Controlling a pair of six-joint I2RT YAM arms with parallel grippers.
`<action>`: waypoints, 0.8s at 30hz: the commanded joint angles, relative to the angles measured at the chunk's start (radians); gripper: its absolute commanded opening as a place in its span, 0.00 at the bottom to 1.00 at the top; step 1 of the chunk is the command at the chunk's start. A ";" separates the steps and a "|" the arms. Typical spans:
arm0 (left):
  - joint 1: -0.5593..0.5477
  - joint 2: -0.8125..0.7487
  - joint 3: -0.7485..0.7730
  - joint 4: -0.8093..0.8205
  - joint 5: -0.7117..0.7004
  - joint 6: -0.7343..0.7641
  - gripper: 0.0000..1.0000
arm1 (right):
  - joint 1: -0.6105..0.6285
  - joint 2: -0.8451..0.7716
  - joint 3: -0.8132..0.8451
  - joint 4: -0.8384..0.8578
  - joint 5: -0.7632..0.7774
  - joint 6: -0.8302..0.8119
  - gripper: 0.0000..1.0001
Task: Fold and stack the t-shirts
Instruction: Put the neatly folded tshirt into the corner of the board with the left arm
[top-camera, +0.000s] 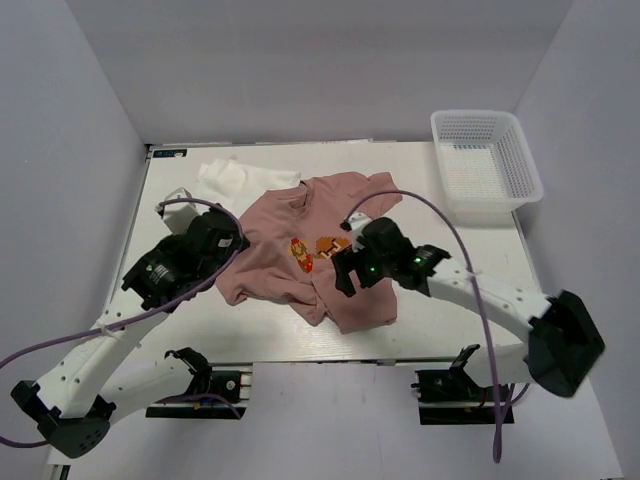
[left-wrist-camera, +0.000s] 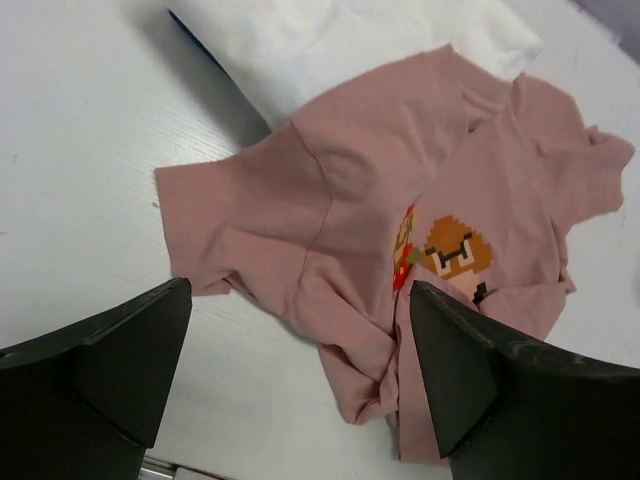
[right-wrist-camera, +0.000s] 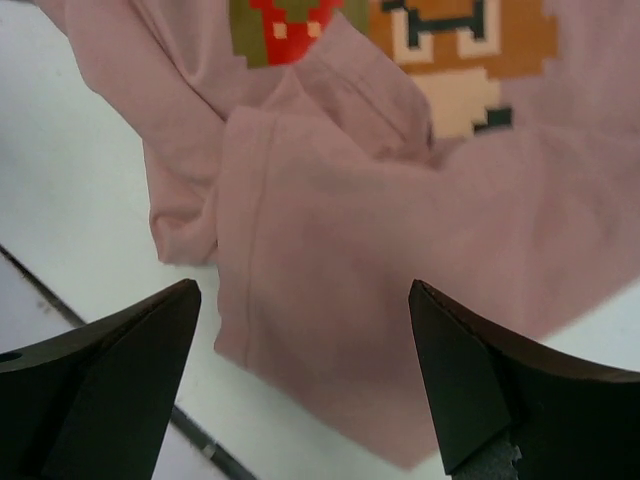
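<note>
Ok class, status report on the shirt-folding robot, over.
Left gripper open, right gripper open, both above pink t-shirt. Pink t-shirt crumpled, not folded; white t-shirt behind it. Nothing in the way; basket far right.

White tabletop (top-camera: 270, 325), pale grey walls (top-camera: 300, 60) closing three sides (like a booth), soft even light, faint shadows

No words, numbers or brand marks can be read in any view. The pink t-shirt (top-camera: 280, 270) bears only a pixel-style picture print (left-wrist-camera: 450, 255) — an orange-brown face with dark brows beside a red and green figure (sharpest in the left wrist view) — and no legible lettering shows on it.
</note>
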 joint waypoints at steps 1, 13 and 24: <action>0.004 0.039 -0.037 0.105 0.099 0.016 1.00 | 0.040 0.125 0.127 0.172 -0.006 -0.102 0.90; 0.004 0.106 -0.012 0.138 0.156 0.063 1.00 | 0.090 0.607 0.269 0.442 0.100 -0.211 0.90; 0.004 0.237 0.078 0.141 0.219 0.109 1.00 | 0.052 0.354 -0.088 0.032 0.264 0.157 0.90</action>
